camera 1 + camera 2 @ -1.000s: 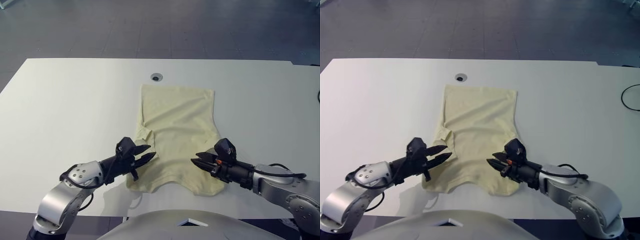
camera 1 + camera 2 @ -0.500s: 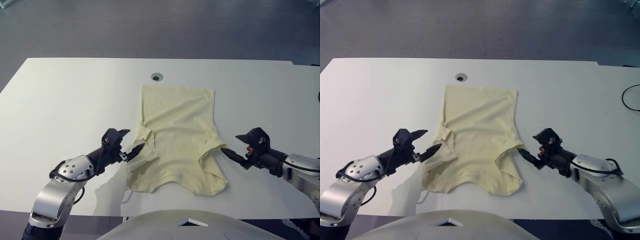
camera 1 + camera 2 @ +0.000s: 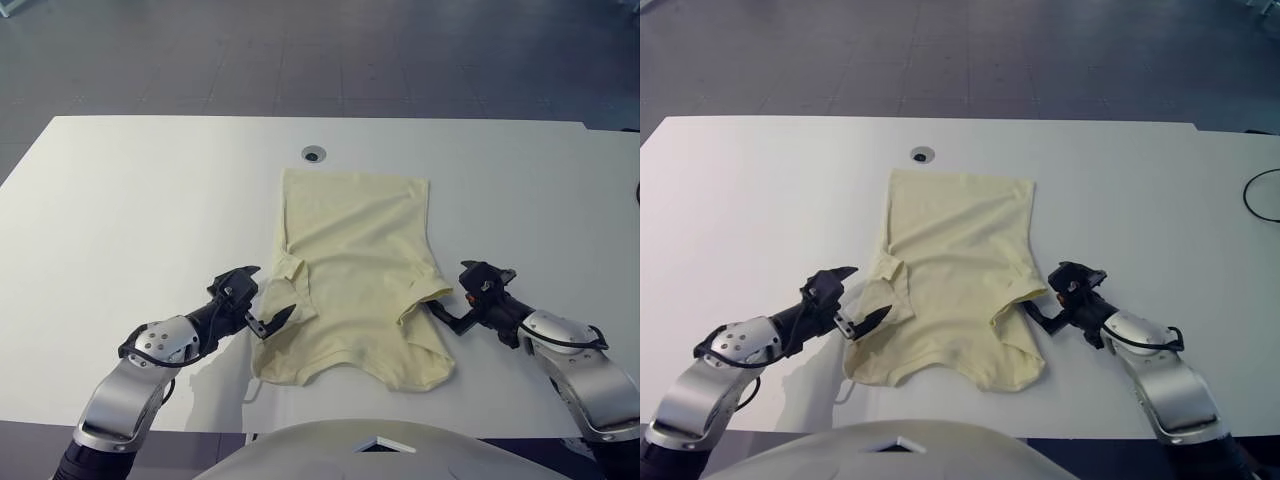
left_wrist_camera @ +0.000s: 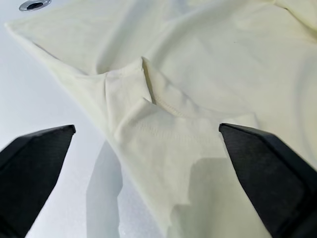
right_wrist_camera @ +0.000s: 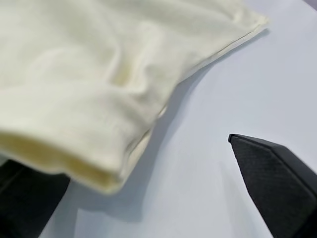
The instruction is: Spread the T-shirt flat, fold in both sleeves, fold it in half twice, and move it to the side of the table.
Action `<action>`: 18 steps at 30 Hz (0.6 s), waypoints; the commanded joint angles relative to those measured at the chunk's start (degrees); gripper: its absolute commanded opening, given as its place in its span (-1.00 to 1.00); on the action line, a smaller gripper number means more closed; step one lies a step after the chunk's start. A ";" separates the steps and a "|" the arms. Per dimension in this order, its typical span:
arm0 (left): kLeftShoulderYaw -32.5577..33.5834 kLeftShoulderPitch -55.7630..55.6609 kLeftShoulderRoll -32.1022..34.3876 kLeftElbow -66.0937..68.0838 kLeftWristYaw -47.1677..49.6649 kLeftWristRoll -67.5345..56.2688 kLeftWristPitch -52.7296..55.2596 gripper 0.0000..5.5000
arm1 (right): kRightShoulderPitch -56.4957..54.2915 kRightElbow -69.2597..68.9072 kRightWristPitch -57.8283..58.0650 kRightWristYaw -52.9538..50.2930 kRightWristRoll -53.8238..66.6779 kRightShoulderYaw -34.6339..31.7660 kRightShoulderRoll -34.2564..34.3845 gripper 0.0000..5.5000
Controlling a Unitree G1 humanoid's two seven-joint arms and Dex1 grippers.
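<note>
A pale yellow T-shirt (image 3: 355, 250) lies on the white table (image 3: 130, 200), collar end toward me, both sleeves turned in over the body. My left gripper (image 3: 268, 293) is open at the shirt's left edge, and the folded left sleeve (image 4: 148, 114) lies between and beyond its fingers (image 4: 29, 163). My right gripper (image 3: 470, 293) is open at the right edge. One of its fingers lies under the rolled right sleeve fold (image 5: 74, 144); the other finger (image 5: 277, 178) stands clear over bare table.
A round cable grommet (image 3: 314, 154) sits in the table just beyond the shirt's far hem. A black cable loop (image 3: 1262, 195) lies at the table's right edge. Wide bare table lies left and right of the shirt; the front edge is close behind both grippers.
A second ago both grippers were over the shirt's near end; they drew outward. Now both have turned back in at the sleeves, the right one open at the sleeve fold.
</note>
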 commanded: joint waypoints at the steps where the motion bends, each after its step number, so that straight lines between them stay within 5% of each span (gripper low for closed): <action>1: 0.25 -0.33 0.34 0.53 -0.47 0.61 -0.11 0.96 | -2.64 -2.87 -0.89 -0.60 -1.23 -1.87 1.04 0.96; 8: -0.19 0.08 -0.56 0.46 -0.11 1.03 -0.12 0.96 | -4.92 -4.36 -0.16 0.47 -3.59 1.13 1.25 0.96; 18: -1.65 -0.62 -0.60 1.03 -0.42 2.04 -0.40 0.96 | -10.89 -2.17 -13.94 1.70 -26.52 15.16 -2.41 0.96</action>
